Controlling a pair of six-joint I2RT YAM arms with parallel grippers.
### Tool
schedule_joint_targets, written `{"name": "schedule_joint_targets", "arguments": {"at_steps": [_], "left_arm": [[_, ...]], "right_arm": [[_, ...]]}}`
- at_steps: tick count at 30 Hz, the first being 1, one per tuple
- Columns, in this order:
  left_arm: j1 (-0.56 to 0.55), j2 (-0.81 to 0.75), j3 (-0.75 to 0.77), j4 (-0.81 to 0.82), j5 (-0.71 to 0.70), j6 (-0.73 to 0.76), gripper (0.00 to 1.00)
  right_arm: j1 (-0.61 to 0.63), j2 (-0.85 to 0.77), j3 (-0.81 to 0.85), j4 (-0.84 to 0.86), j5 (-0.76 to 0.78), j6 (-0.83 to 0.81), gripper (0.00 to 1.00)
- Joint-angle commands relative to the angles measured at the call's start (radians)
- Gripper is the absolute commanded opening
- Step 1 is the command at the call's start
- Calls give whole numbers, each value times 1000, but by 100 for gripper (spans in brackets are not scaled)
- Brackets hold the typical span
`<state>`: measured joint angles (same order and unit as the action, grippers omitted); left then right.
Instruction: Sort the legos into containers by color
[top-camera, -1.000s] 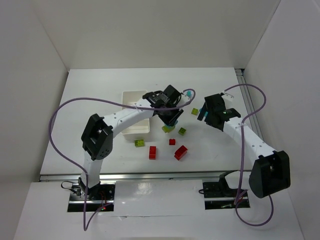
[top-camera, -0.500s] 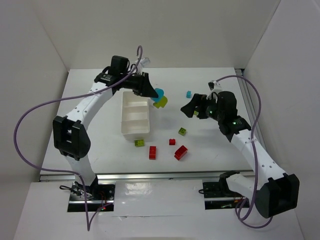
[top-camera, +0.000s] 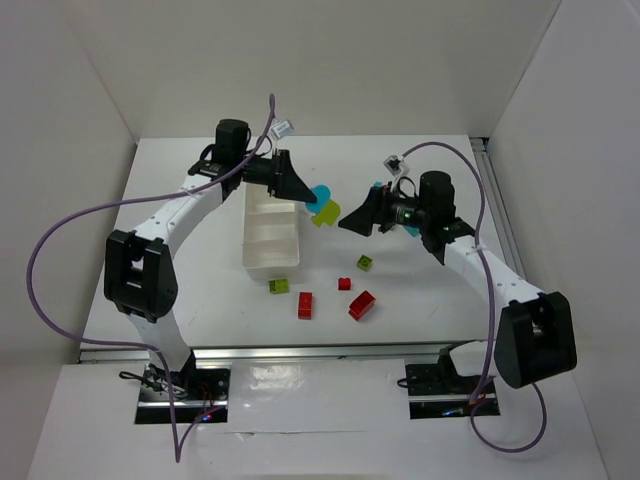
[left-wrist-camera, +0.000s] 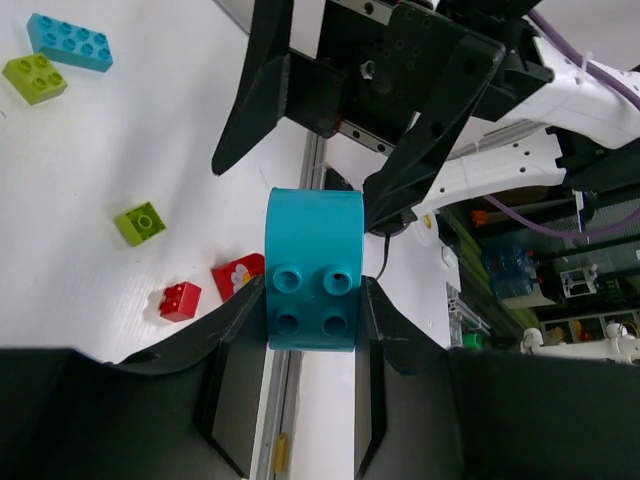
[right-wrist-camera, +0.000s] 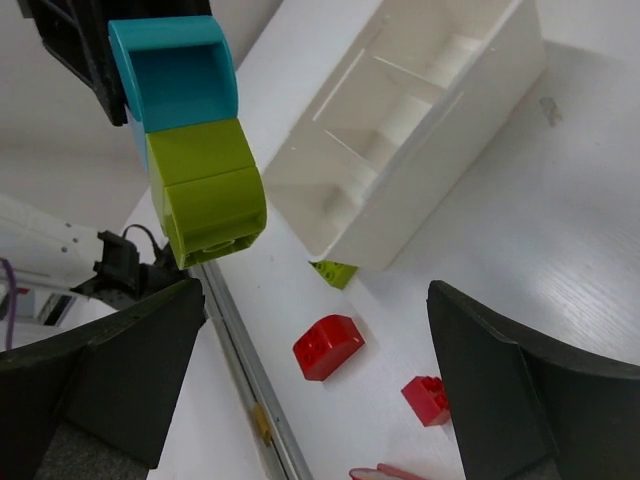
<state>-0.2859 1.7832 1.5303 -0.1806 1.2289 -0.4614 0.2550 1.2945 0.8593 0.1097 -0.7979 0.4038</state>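
My left gripper (top-camera: 300, 192) is shut on a cyan brick (left-wrist-camera: 312, 268), held in the air just right of the white tray (top-camera: 272, 240). A yellow-green brick (right-wrist-camera: 205, 190) is stuck to the cyan brick (right-wrist-camera: 175, 70) and hangs beyond it. My right gripper (top-camera: 354, 218) stands open facing this pair, close by, with nothing between its fingers (right-wrist-camera: 110, 390). The tray's three compartments (right-wrist-camera: 400, 110) look bare. Loose legos lie on the table: green ones (top-camera: 366, 263) (top-camera: 279, 286), red ones (top-camera: 305, 305) (top-camera: 361, 305) and a small red one (top-camera: 344, 284).
A long cyan brick (left-wrist-camera: 70, 42) and a green brick (left-wrist-camera: 35, 78) lie farther back, behind the right arm. The table's metal front rail (right-wrist-camera: 240, 380) runs near the red bricks. White walls enclose the table (top-camera: 200, 290) on three sides.
The left arm has lifted the joined cyan and green bricks off the table and swung them up beside the tray. The right gripper has moved left toward them, still open.
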Motion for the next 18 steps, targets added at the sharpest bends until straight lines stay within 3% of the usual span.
{"name": "schedule_joint_targets", "arguments": {"at_steps": [1,7,18], "left_arm": [[7,-64,-4,112,80,-39,0],[7,-64,-22,130,89,-48,0],[7,-54,-22,110,80,-23,0]], "right_arm": [[-5,28,58,166,-124,38,100],[-5,81,70,301,-245,118,99],[47,138,121,337,-256,141,90]]}}
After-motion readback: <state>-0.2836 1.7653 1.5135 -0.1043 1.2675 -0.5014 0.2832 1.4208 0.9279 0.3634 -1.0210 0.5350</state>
